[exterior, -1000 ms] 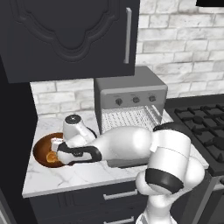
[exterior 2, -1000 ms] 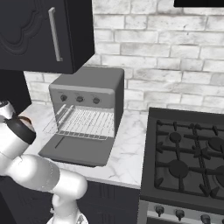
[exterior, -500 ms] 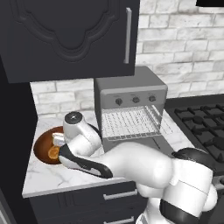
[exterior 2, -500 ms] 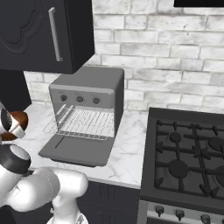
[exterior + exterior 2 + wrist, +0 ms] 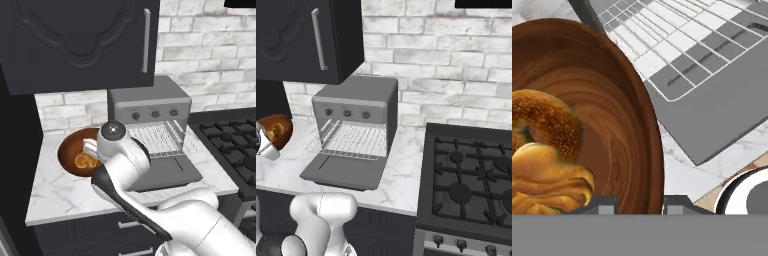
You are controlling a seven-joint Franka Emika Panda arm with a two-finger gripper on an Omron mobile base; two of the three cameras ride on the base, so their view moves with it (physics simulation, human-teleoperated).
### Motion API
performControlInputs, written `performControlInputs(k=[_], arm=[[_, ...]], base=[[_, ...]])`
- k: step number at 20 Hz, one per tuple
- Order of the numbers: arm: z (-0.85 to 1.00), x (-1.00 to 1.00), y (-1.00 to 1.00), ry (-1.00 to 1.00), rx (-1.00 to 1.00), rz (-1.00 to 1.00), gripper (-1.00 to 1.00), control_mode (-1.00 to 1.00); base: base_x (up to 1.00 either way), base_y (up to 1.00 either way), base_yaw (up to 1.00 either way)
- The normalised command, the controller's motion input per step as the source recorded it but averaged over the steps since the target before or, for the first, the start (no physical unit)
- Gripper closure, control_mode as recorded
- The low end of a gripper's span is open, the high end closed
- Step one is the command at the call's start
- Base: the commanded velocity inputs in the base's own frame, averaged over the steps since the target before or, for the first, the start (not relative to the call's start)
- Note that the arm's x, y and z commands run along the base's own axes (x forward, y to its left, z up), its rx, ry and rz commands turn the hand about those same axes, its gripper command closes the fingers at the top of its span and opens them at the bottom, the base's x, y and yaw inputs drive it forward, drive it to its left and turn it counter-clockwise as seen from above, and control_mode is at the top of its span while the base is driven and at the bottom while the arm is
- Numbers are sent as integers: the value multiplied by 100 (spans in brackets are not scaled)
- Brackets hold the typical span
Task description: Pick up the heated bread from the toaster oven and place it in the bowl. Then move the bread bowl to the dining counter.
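The end effector (image 5: 633,202) is clamped on the rim of the bowl (image 5: 619,125), which is held up above the counter (image 5: 60,192) left of the oven (image 5: 150,117). The bread (image 5: 547,172) lies inside it.

No legible text, labels, brands, numbers or signs found in any view. Toaster oven (image 5: 353,122) front panel with three plain knobs, unmarked. Stove (image 5: 471,175) knobs likewise unmarked.
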Motion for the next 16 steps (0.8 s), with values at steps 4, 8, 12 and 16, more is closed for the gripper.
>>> performControlInputs(k=[4,8,12,16], arm=[[100,-72,-91,-7,7,-12,100,-100],[99,-43,-93,-1,9,-8,100,-100],[53,-16,-83,1,9,-2,100,-100],[23,-7,-70,0,10,0,100,-100]], base=[[0,0,0],[0,0,0],[0,0,0],[0,0,0]])
